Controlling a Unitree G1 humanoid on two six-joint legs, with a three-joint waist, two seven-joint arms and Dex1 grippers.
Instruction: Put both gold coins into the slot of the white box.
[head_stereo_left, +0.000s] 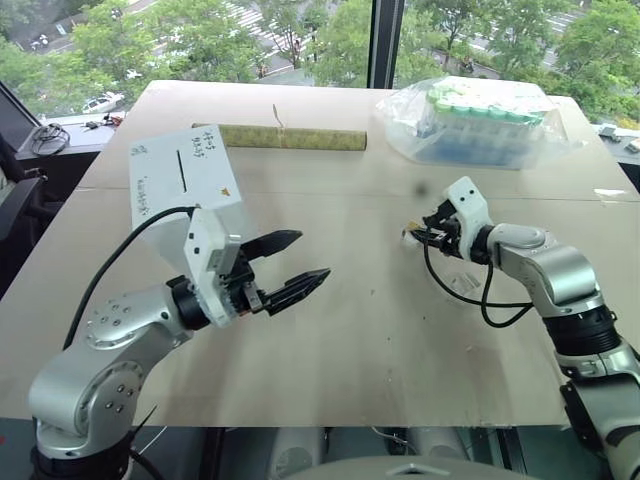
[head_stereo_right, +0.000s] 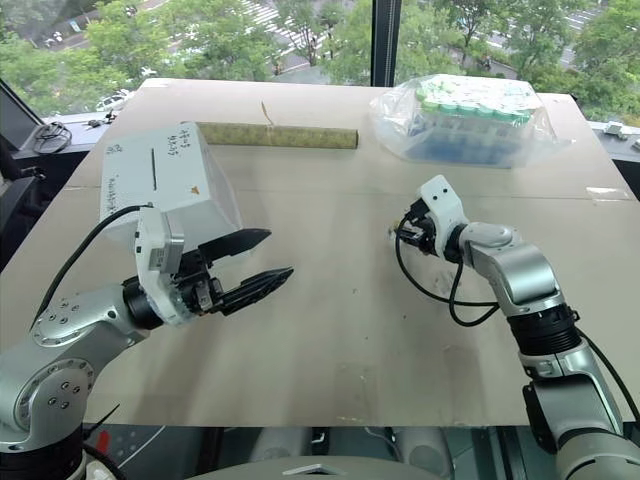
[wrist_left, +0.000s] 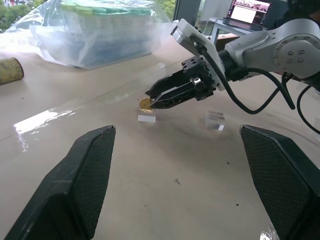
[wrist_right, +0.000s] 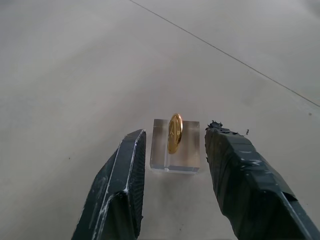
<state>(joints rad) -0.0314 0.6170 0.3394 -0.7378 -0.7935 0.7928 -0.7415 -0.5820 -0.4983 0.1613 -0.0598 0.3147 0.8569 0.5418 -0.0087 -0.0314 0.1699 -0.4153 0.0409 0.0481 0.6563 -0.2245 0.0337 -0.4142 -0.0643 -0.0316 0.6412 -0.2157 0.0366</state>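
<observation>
A gold coin (wrist_right: 174, 132) stands on edge in a small clear holder (wrist_right: 175, 152) on the table. My right gripper (wrist_right: 176, 131) is low over the table at right of centre, one finger on each side of the coin. The fingers are narrowed but open, with a gap on either side. In the left wrist view the coin (wrist_left: 145, 104) sits at the right gripper's (wrist_left: 153, 103) tips. The white box (head_stereo_left: 185, 180) with its black slot (head_stereo_left: 181, 170) stands at the left. My left gripper (head_stereo_left: 311, 256) hovers in front of the box, open and empty.
A clear bag of green-capped tubes (head_stereo_left: 480, 120) lies at the back right. A long cardboard roll (head_stereo_left: 290, 137) lies at the back centre. One more small clear holder sits near the right gripper. The table (head_stereo_left: 340, 340) edge runs close to both arms.
</observation>
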